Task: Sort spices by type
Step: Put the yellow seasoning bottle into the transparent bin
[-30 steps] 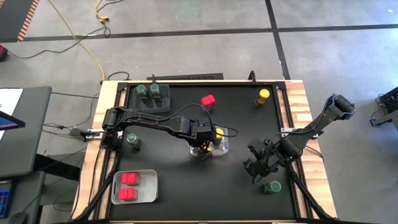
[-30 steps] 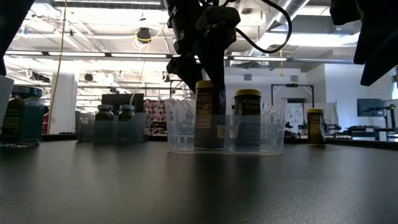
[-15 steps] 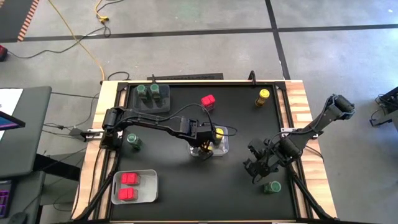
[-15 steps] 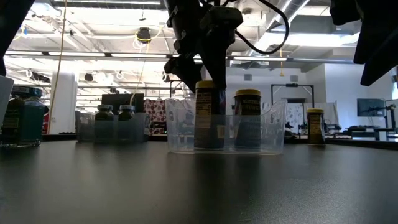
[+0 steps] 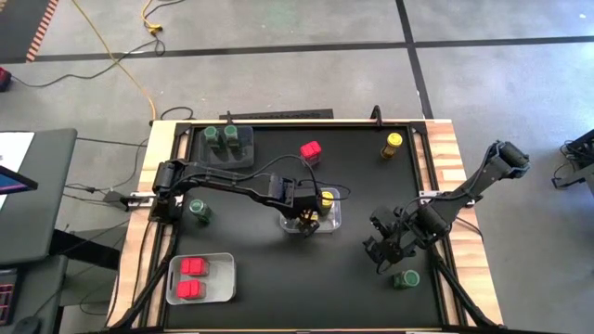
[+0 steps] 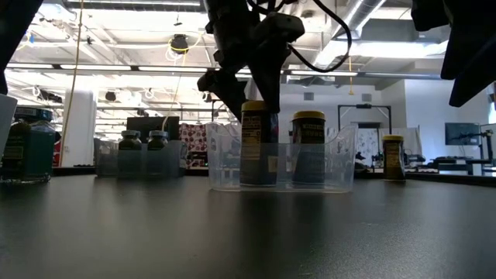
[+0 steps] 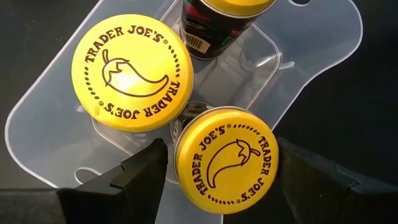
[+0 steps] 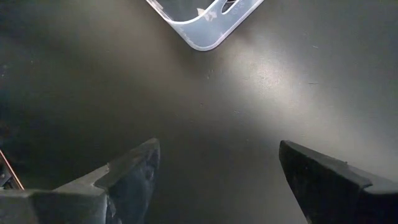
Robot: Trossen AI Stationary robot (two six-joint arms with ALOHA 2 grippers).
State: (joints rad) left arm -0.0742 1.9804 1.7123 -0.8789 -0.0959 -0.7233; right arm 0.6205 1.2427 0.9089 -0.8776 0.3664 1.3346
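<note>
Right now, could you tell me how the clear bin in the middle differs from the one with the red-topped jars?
The middle clear bin holds yellow-lidded jars, with the left gripper around one; the near-left bin holds red-topped jars, with no gripper nearby. Both are plastic bins on the black table.

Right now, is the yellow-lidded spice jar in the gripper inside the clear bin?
Inside: the yellow-lidded round jar stands within the clear plastic bin, between the left gripper fingers.

Your table (image 5: pixel 353 278) is a black mat with wood edges. Directly on it: grey bin (image 5: pixel 227 147) far left corner, clear bin (image 5: pixel 313 221) centre, white bin (image 5: pixel 201 277) near left. Loose on the mat: red jar (image 5: pixel 310 150), yellow jar (image 5: pixel 393 145), green jar (image 5: pixel 199 210) by the left edge, another green jar (image 5: pixel 405 278) near right.
</note>
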